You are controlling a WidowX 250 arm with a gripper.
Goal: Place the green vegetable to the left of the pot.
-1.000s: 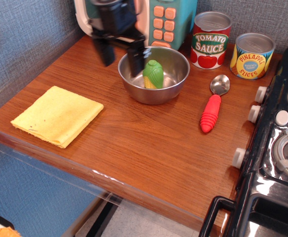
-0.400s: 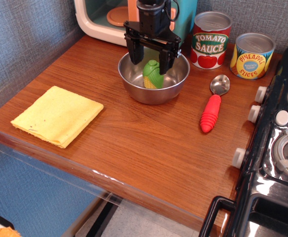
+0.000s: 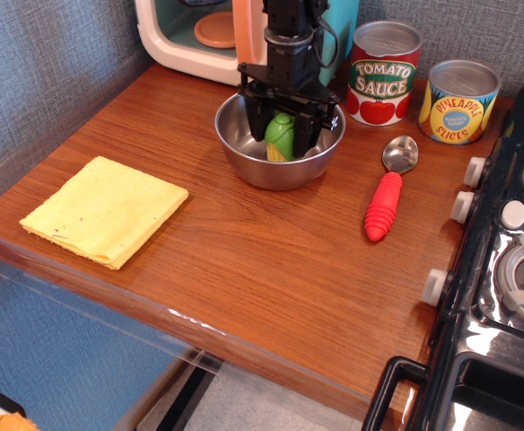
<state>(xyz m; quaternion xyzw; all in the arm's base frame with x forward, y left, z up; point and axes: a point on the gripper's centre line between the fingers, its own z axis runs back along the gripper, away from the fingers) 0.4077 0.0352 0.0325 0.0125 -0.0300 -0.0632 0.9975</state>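
The green vegetable [image 3: 281, 137], a small toy corn cob with a green husk and yellow base, stands upright inside the pot [image 3: 244, 162], a round shiny steel bowl at the back middle of the wooden counter. My gripper [image 3: 279, 133] has come down from above into the bowl. Its black fingers [image 3: 255, 117] stand on either side of the corn, close to it. The jaws look open around it, and the corn still rests on the bowl's bottom.
A folded yellow cloth [image 3: 105, 211] lies at the left front. A red-handled spoon [image 3: 388, 193] lies right of the bowl. A tomato sauce can [image 3: 384, 74] and a pineapple can [image 3: 459, 101] stand behind. A toy microwave [image 3: 199, 36] is at the back, a stove [image 3: 513, 260] on the right.
My gripper moved right from the bowl's left rim to over the corn, then lowered into the bowl so the fingers straddle it. The corn has not moved.
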